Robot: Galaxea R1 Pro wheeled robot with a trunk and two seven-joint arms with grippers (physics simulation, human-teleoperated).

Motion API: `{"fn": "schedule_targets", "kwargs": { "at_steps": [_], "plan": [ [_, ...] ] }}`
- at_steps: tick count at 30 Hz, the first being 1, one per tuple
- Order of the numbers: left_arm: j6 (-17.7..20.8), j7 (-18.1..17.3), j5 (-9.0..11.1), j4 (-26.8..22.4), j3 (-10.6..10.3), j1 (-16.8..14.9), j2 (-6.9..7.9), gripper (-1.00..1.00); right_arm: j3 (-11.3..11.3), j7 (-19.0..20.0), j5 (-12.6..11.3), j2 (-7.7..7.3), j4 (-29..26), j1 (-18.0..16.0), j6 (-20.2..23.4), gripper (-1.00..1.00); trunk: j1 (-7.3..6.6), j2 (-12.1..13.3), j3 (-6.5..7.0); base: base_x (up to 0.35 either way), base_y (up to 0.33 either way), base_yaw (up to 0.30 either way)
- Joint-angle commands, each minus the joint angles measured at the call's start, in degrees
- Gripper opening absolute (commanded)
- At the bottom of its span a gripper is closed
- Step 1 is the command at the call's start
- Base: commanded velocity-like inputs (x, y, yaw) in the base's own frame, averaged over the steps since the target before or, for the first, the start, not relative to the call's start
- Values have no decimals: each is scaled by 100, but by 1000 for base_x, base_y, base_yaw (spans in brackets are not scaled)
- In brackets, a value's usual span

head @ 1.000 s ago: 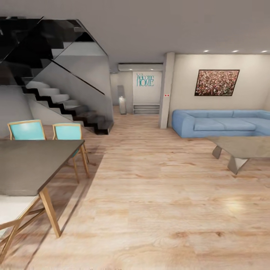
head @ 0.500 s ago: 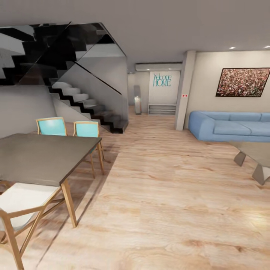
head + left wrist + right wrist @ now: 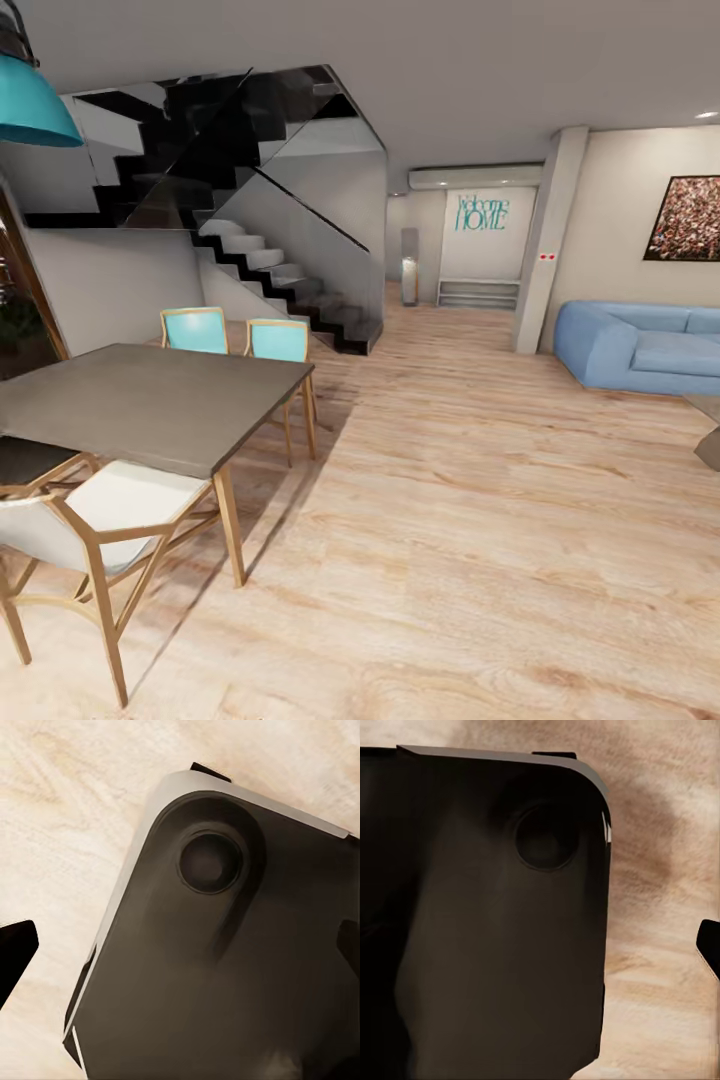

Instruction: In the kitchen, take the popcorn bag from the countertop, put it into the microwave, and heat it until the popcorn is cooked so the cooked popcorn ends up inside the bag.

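Observation:
The popcorn bag, the countertop and the microwave are out of view; the head view looks over a living and dining room. In the left wrist view my left gripper (image 3: 181,945) hangs over the robot's dark base (image 3: 225,967) and the wooden floor, its two black fingertips (image 3: 15,954) far apart, open and empty. In the right wrist view my right gripper (image 3: 540,945) also hangs over the dark base (image 3: 487,930). One fingertip (image 3: 709,943) shows at the view's edge and the other is lost against the base; it looks open and empty.
A grey dining table (image 3: 150,400) with teal chairs (image 3: 195,330) and a white-seated chair (image 3: 110,500) stands at the left, under a teal lamp (image 3: 30,105). Black stairs (image 3: 290,285) rise behind. A pillar (image 3: 545,250) and blue sofa (image 3: 640,345) are at the right. Wooden floor (image 3: 450,500) stretches between.
The whole head view has shifted rightwards as the camera turned left: table and stairs sit more central, the sofa slides off right, and the lamp has come into view. Nothing in the room moved.

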Motion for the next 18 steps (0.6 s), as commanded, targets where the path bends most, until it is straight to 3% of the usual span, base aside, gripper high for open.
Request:
{"fn": "schedule_targets", "kwargs": {
  "at_steps": [1,18],
  "plan": [
    [-9,-1,6,-2,21,-1,-1,100,4,-15,2,1,3,0,-25,100,0,-2,-4,0,0,286],
    [-9,1,6,-2,21,-1,-1,100,4,-15,3,0,3,0,-23,100,0,-2,-4,0,0,286]
  ]
}}
